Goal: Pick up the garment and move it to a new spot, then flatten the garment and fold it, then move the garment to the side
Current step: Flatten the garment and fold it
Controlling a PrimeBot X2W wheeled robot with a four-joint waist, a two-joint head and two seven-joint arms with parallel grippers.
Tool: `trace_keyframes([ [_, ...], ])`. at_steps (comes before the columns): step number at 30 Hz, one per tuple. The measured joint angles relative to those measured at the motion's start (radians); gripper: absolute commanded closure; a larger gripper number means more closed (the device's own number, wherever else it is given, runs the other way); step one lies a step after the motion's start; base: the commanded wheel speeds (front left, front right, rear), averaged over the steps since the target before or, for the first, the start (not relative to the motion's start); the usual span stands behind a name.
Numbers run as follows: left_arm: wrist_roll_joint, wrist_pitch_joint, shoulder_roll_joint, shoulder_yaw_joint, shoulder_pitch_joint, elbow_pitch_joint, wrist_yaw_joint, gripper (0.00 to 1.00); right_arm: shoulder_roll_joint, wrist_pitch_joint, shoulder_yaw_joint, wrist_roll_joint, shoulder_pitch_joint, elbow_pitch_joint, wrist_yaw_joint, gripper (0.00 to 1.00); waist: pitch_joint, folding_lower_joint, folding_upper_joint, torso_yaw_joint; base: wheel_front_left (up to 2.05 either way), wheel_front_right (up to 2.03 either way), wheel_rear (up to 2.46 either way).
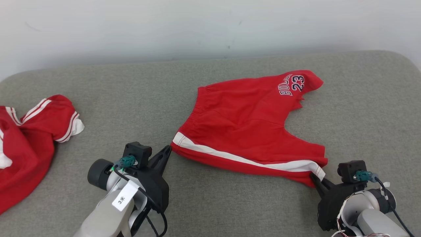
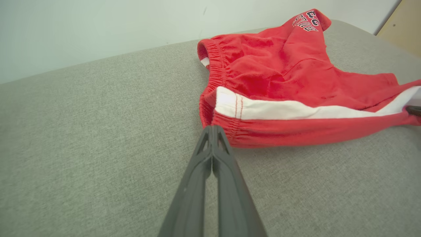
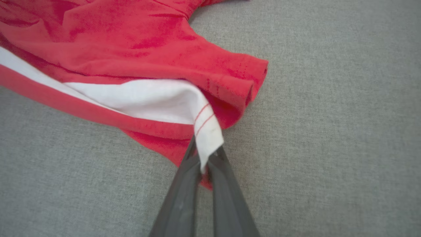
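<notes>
Even, diffuse light from above, bright and free of glare in all three views; the red shorts (image 1: 240, 125) cast only a thin, soft shadow along their near edge on the grey cushion (image 1: 210, 204). My two wrist views bow toward their edges, so the foot of the pale wall (image 2: 82, 33) runs tilted in the left one. My own fingers (image 2: 194, 197) are smeared out of focus close to each lens, and in my right wrist view the white stripe (image 3: 148, 98) and the red folds around it look slightly soft
</notes>
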Motion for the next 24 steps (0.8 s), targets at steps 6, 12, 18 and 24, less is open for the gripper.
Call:
trace_keyframes([
  [6,0.0,-0.012,0.004,-0.008,0.045,0.002,0.012,1.0,0.0,-0.026,0.006,-0.005,0.002,0.0,0.011,1.0,-0.015,0.0,0.0,0.033,0.0,0.0,0.0],
  [12,-0.001,-0.034,0.027,-0.001,0.126,0.0,0.049,1.0,0.002,-0.045,0.021,-0.013,0.0,-0.002,0.028,1.0,-0.03,-0.0001,0.0,0.067,0.0,0.0,0.0],
  [18,-0.006,-0.055,0.053,0.026,0.149,-0.035,0.081,1.0,0.016,-0.061,0.031,-0.018,-0.003,-0.006,0.038,1.0,-0.04,0.0,0.0,0.096,0.0,0.0,0.0],
  [24,-0.025,-0.063,0.047,0.032,0.195,-0.073,0.088,1.0,0.025,-0.06,0.042,-0.015,0.0,-0.005,0.055,1.0,-0.05,-0.0001,0.0,0.102,0.0,0.0,0.0],
])
